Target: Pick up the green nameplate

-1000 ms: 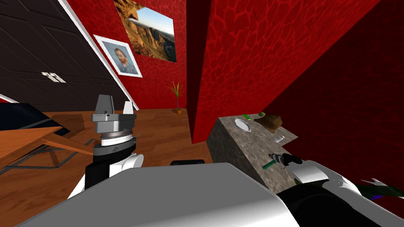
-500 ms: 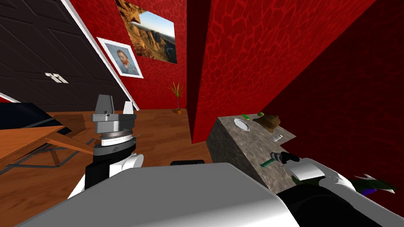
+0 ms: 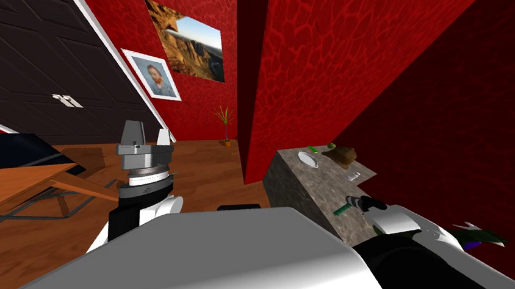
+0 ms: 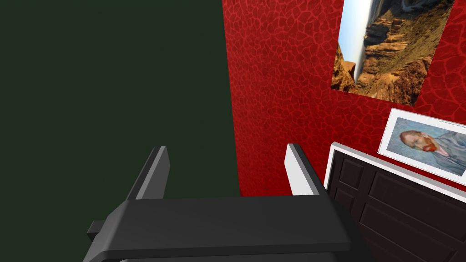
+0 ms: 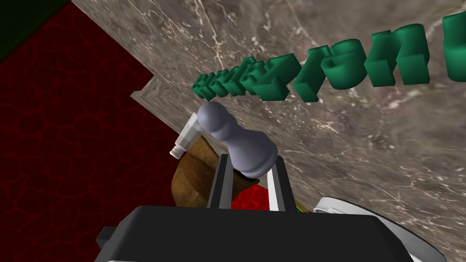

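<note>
The nameplate (image 5: 318, 73) was deep green against a tabletop (image 5: 387, 150) of mottled grey-brown stone with thin pale veins. The pawn (image 5: 241, 145) was plain matt grey, the hat (image 3: 344, 155) tan brown. The wall (image 3: 322, 55) was red, netted with lighter crackle lines.

My right gripper (image 5: 249, 158) pinches a grey chess pawn (image 5: 241, 141) by its base. Past it on the marbled counter (image 5: 364, 150) stands the green nameplate (image 5: 318, 68); a small bottle (image 5: 184, 136) lies near the pawn.
</note>
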{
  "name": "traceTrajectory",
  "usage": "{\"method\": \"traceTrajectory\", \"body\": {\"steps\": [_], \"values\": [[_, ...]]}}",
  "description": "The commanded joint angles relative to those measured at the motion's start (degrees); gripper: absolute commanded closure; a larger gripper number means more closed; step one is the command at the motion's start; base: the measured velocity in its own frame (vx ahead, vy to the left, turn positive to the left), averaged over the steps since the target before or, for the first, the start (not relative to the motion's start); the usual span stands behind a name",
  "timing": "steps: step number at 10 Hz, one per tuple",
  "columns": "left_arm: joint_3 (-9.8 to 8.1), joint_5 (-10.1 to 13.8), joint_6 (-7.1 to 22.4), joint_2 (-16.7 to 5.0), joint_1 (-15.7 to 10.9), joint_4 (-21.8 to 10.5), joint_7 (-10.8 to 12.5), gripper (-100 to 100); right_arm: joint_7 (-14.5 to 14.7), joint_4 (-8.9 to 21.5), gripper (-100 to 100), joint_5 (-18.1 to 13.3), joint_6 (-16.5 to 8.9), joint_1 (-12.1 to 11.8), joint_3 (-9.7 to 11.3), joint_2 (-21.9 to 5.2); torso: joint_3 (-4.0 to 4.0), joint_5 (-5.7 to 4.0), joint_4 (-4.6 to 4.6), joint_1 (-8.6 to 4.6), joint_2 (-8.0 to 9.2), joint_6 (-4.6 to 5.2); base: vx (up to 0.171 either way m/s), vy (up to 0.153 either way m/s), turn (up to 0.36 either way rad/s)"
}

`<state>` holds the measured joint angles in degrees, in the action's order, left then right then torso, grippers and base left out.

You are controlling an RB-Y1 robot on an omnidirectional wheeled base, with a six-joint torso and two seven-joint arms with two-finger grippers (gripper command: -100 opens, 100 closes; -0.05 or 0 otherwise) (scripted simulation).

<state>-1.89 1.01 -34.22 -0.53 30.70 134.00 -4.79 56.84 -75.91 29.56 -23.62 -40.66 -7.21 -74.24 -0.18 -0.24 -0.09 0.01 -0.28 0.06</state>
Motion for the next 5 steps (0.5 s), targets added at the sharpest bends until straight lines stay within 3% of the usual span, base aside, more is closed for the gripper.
{"method": "traceTrajectory", "body": {"steps": [1,4,5], "values": [[0.0,0.0,0.0,0.0,0.0,0.0,0.0,0,1.4,-0.2,100,1.11,2.08,-2.86,-1.6,0.65,0.0,0.0,0.0,0.0,0.0,0.0,0.114,0.027,-0.028],[0.0,0.0,0.0,0.0,0.0,0.0,0.0,0,3.49,-0.93,100,2.51,4.99,-7.72,-4.61,1.83,0.0,-0.08,-0.01,0.0,0.03,-0.04,0.085,0.025,-0.031],[0.0,0.0,0.0,0.0,0.0,0.0,0.0,0,3.49,-0.93,100,2.51,4.99,-7.88,-4.61,1.83,0.03,-0.1,0.0,-0.01,0.07,-0.03,0.051,0.012,-0.016]]}}
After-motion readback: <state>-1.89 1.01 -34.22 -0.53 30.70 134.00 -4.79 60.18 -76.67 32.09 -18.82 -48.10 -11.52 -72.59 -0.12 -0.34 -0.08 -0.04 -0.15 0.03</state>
